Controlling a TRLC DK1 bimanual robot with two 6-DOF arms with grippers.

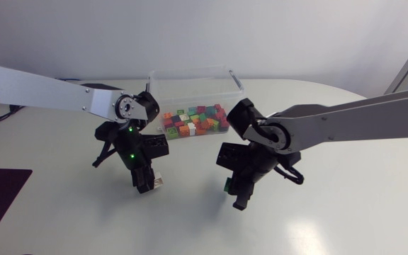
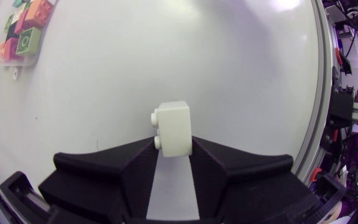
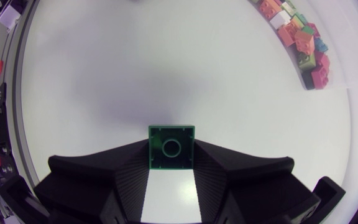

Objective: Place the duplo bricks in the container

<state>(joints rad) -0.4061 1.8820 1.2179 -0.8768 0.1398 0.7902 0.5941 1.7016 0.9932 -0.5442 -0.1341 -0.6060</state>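
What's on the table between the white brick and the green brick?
Nothing. The head view shows only bare table between the white brick and green brick.

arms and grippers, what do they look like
The left arm and right arm have silver-grey links with black joints; two green lights glow on the left one. The left gripper and right gripper are matte black, with broad wedge-shaped fingers.
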